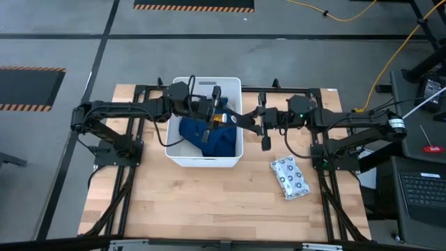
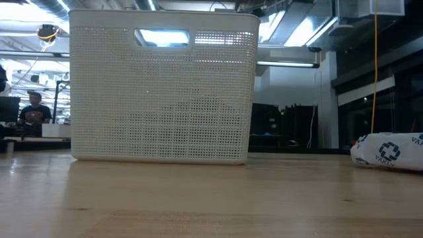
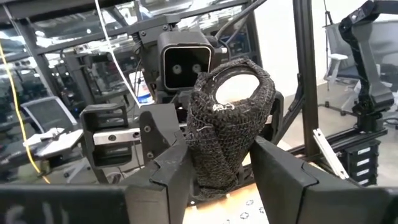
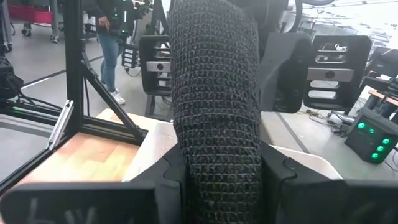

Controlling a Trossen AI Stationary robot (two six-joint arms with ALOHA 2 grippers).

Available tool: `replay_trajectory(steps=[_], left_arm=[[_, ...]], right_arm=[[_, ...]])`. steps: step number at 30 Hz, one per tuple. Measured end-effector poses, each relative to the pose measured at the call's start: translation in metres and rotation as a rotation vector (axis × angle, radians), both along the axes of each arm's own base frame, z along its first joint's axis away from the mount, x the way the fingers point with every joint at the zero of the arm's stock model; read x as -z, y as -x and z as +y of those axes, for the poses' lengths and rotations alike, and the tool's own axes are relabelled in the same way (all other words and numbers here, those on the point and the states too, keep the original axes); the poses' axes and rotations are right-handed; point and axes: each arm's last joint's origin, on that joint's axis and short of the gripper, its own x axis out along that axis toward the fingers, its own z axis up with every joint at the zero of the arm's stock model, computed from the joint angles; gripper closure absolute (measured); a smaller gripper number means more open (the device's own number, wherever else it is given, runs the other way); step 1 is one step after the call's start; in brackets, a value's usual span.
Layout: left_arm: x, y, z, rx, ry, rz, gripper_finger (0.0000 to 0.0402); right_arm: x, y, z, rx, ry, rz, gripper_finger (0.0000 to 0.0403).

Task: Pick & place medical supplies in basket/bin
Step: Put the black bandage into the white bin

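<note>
**Surface.** Light wooden table (image 1: 209,202) inside a black bar frame. Its near half is bare planks.

**Room.** Grey floor with hazard-striped mats (image 1: 28,87) and a yellow cable (image 1: 390,56) trailing at the right. An open laptop (image 1: 425,188) sits on a side stand. A seated person (image 2: 33,109) shows far off at table height, and another person (image 4: 112,31) stands beyond the frame.

**Tub.** White rectangular tub (image 1: 182,155), tall-sided and finely perforated, with a slot handle (image 2: 162,37) at the rim. It stands toward the far middle of the table.

**In the tub.** Large dark blue cloth (image 1: 209,136), crumpled over the floor of the tub. An orange item (image 1: 220,120) shows just beside it, mostly hidden under the arms.

**Black oblong.** Black knitted oblong (image 3: 227,124), of coarse open mesh, held in the air above the tub's right rim. The right gripper holds it while the left is still closing on it.

**Left gripper** (image 3: 217,171). Over the tub, with fingers (image 3: 168,180) closing on the oblong.

**Right gripper** (image 4: 214,183). Reaching in from the tub's right side, clamped on the same oblong.

**Packet.** White dark-dotted soft packet (image 1: 289,178), lying flat on the planks to the right of the tub and well apart from it.
</note>
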Motion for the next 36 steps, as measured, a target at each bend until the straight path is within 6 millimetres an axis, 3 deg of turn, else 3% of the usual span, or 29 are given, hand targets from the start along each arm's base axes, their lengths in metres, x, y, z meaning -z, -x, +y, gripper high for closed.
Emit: replay_trajectory(steps=[6,12,23,31,36], left_arm=[[0.000,0.000,-0.001,0.002,-0.012,-0.006,0.0291],[0.000,0.000,-0.002,0.006,-0.012,-0.006,0.0368],[-0.006,0.007,0.005,-0.018,-0.011,-0.011,0.0372],[-0.022,0.037,0.008,-0.086,-0.002,0.031,0.0374],[-0.023,0.064,0.005,-0.201,0.019,0.171,0.0374]], right_arm=[[0.000,0.000,-0.002,0.019,0.001,-0.001,0.0297],[0.000,0.000,-0.001,0.010,0.022,-0.002,0.0296],[-0.006,0.006,-0.003,0.040,0.051,-0.029,0.0232],[-0.015,0.017,-0.004,0.100,0.058,-0.060,0.0170],[-0.013,0.026,-0.006,0.185,0.054,0.016,0.0166]])
